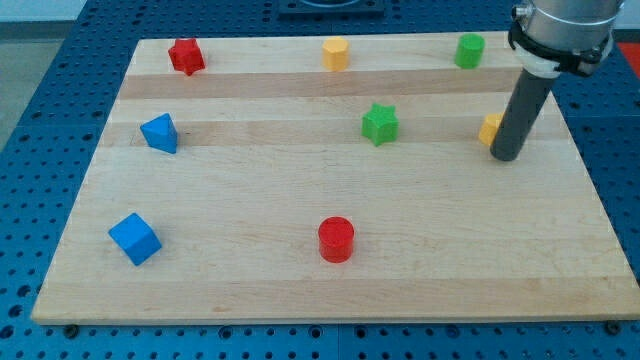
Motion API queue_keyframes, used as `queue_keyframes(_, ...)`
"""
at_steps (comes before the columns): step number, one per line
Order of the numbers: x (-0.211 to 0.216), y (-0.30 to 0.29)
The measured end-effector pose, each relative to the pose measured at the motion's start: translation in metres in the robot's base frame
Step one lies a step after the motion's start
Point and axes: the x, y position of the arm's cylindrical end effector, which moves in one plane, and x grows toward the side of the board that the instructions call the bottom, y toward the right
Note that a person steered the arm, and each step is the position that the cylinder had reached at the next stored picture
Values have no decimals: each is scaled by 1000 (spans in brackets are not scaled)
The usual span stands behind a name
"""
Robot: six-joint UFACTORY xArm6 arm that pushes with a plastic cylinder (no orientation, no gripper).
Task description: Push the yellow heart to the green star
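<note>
The green star (379, 124) lies on the wooden board (250, 280), right of centre in the upper half. A yellow block (489, 129), most of it hidden behind my rod, lies to the star's right; its shape cannot be made out. My tip (505, 156) rests on the board at the yellow block's right side, touching or nearly touching it. The rod rises to the view's top right.
A red star (186, 56), a yellow hexagonal block (336, 53) and a green cylinder (469, 50) line the board's top edge. A blue triangular block (160, 133) and a blue cube (134, 239) sit at the left. A red cylinder (336, 240) sits at bottom centre.
</note>
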Motion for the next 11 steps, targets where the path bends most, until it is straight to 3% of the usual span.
queue_keyframes(4, -35, 62)
queue_keyframes(8, -48, -46)
queue_keyframes(11, -49, -73)
